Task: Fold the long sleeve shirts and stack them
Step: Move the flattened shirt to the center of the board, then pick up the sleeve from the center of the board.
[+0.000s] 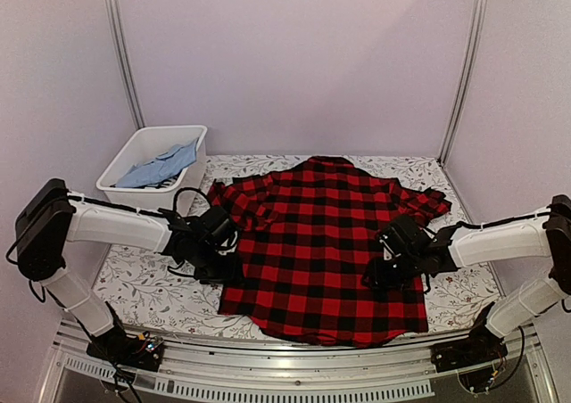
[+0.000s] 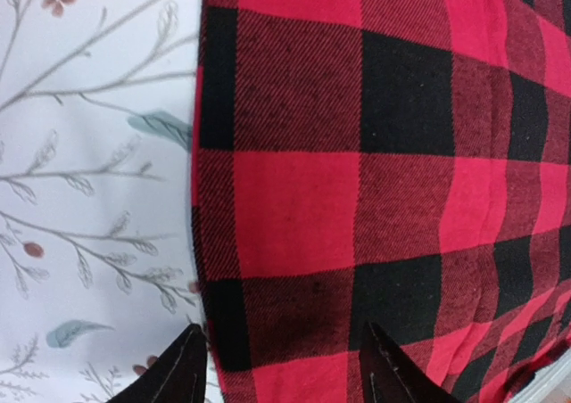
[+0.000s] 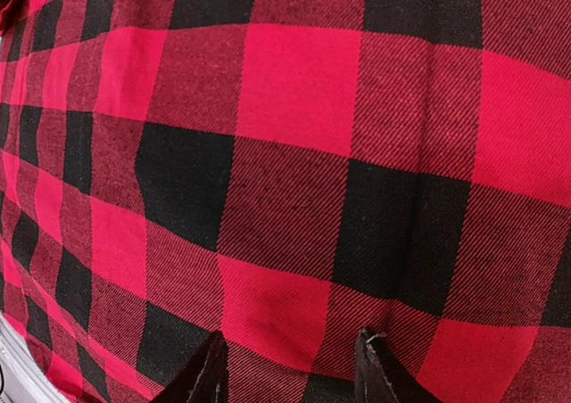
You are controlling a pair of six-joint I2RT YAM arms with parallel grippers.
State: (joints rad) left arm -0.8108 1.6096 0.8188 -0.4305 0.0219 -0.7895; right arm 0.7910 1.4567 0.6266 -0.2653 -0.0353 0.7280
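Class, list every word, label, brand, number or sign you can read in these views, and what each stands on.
None: no readable text in any view. The checked shirt shows no tag or lettering; the white bin and the floral table cover are unmarked.

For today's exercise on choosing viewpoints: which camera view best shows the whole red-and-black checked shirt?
The top external view: the shirt lies spread flat, collar far, hem near. The left wrist view shows only its side edge beside the tablecloth; the right wrist view only close-up checks.
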